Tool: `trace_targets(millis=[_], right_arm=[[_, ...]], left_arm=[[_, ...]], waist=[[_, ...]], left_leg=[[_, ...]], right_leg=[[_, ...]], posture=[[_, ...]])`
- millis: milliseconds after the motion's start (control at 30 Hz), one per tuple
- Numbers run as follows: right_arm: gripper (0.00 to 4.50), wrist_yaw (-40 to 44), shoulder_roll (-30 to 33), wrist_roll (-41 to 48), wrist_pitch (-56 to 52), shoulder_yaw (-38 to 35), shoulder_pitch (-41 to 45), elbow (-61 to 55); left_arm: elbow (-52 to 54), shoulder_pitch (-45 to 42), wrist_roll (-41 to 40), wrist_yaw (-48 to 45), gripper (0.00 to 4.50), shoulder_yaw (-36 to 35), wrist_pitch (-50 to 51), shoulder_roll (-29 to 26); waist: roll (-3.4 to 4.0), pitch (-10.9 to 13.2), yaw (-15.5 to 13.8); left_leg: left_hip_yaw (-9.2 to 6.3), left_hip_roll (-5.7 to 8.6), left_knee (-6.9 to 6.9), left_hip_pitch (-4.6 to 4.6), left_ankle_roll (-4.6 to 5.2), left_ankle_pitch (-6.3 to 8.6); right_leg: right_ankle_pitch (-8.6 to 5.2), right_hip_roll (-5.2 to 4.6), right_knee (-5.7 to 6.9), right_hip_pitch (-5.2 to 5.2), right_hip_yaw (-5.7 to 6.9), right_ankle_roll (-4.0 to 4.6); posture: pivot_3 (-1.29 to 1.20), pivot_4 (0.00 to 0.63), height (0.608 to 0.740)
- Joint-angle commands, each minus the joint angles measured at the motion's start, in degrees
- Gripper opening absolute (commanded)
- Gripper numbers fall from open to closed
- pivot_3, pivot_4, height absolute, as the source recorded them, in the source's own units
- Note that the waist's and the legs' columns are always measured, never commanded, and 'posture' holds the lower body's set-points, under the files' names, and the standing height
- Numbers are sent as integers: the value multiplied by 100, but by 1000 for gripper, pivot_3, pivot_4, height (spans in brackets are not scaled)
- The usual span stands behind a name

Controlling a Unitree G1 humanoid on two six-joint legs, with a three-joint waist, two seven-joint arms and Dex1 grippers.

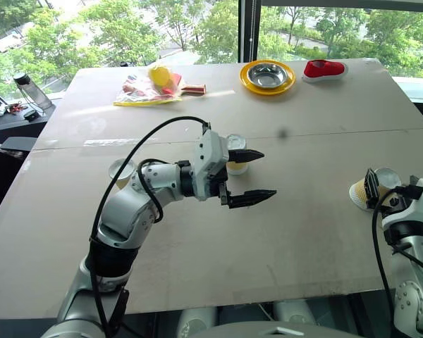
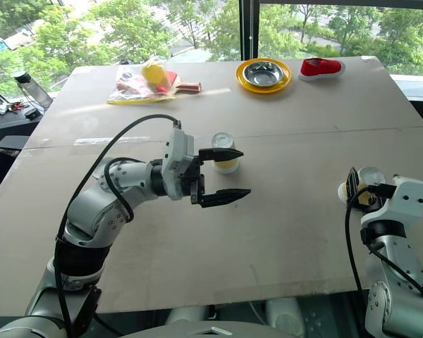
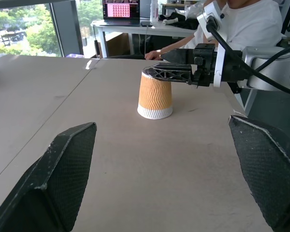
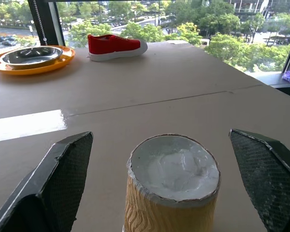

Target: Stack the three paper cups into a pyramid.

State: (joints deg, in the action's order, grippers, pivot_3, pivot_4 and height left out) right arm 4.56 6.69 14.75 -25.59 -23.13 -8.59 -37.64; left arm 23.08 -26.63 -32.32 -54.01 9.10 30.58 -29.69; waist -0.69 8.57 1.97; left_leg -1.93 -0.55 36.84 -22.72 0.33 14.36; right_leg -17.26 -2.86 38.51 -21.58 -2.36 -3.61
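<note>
The right wrist view is revealing an upside-down cup sitting between the wide-open right gripper fingers — untouched. The left gripper is reaching level, gaping empty beside the middle cup.

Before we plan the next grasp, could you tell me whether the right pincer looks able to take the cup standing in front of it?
Probably yes: the right pincer is open, and the upside-down cup stands between its fingers with nothing in the way.
</note>
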Motion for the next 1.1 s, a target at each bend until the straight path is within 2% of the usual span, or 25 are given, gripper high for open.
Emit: trace_targets(millis=[33, 500, 633, 700, 800, 900, 1100], right_arm=[[4461, -28, 89, 6, 113, 8, 15, -32], [4461, -1, 108, 306, 281, -103, 34, 519], [3198, 33, 145, 299, 344, -67, -28, 611], [2236, 60, 171, 287, 384, -42, -42, 639], [2154, 137, 270, 213, 433, 44, 4, 695], [2154, 422, 562, -2, 530, 438, 123, 739], [2154, 881, 763, 2, 303, 1450, 1038, 1088]], left_arm=[[281, -49, -93, 43, 4500, -107, 0, -19], [488, 10, -236, 176, 4500, -206, 166, -108], [531, 4, -255, 193, 4500, -173, 174, -124], [532, -1, -268, 208, 4500, -169, 173, -116], [555, 118, -246, 256, 4500, -209, 158, -142], [651, 474, -257, 461, 4500, -369, 175, -148], [1179, 1513, 139, 1340, 4500, -719, 116, -171]], waist=[[0, 0, 0], [0, 0, 0], [0, 0, 0], [0, 0, 0], [0, 0, 1], [1, 0, 30], [1, 1, 33]], left_leg=[[0, 0, 0, 0, 0, 0], [0, -1, 0, 0, 0, 0], [0, 0, 0, 0, 0, 0], [0, 0, 0, 0, 0, 0], [0, 0, 0, 0, 0, 0], [4, 0, 0, 2, 0, 0], [0, -8, -2, 9, 0, 0]], right_leg=[[0, 0, 0, 0, 0, 0], [0, 0, 0, 0, 0, 0], [0, 0, 1, 0, 0, 0], [0, 0, 0, 0, 0, 0], [0, 0, 0, 0, 0, 0], [0, 0, 0, 0, -5, 0], [0, 6, 6, 0, -3, 1]], posture=[[0, 150, 740], [0, 150, 740], [0, 150, 740], [0, 150, 740], [0, 150, 740], [0, 150, 740], [0, 150, 740]])
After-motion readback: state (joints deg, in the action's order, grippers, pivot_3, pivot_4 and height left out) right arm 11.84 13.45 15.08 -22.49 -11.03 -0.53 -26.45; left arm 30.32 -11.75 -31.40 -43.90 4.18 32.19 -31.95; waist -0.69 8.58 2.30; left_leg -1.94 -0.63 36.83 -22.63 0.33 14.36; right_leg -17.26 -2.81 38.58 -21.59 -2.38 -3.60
